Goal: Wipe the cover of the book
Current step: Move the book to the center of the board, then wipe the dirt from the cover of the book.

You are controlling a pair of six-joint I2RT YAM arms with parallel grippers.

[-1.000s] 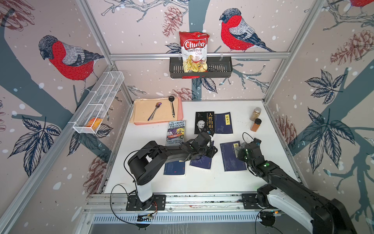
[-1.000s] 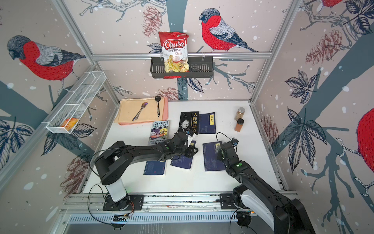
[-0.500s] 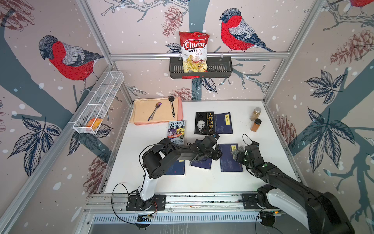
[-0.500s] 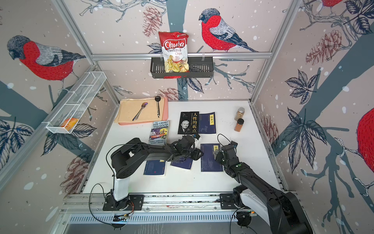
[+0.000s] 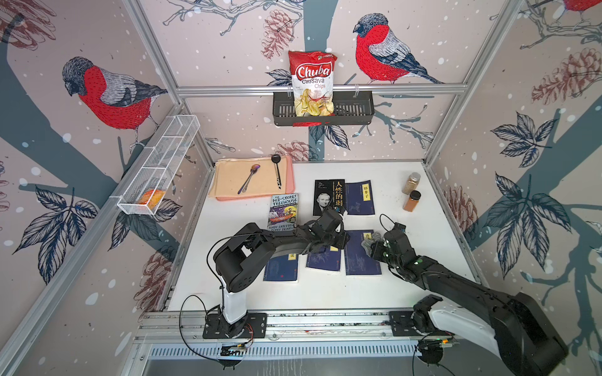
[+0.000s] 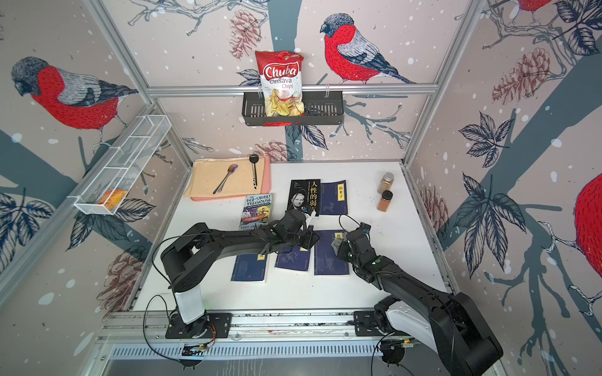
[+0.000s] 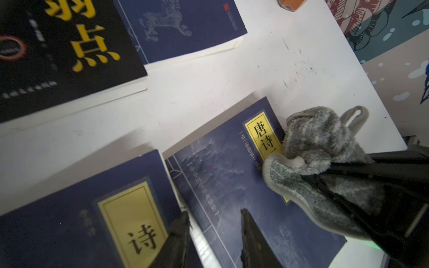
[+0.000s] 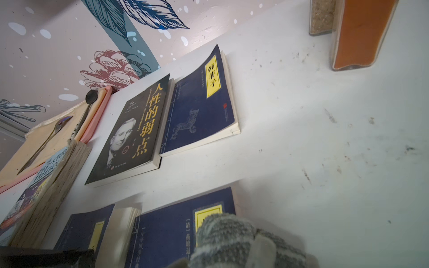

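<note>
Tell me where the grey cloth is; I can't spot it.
In both top views, the grey cloth sits in the right tool on the rightmost near blue book.

What we see around the white table (image 5: pixel 384 169)
We spot a chips bag (image 5: pixel 313 81) in a black basket (image 5: pixel 353 109), a pale spice jar (image 5: pixel 411 183) beside an orange one (image 5: pixel 412 201), a spoon (image 5: pixel 249 179) and ladle (image 5: pixel 277 174) on a peach tray (image 5: pixel 228 185), and a Treehouse book (image 5: pixel 283 208).

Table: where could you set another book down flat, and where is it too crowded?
Bare table: the front strip between the row of blue books and the rail; the left margin beside the treehouse book; the right side near the spice jars. Crowded: the middle, where the books cluster.
</note>
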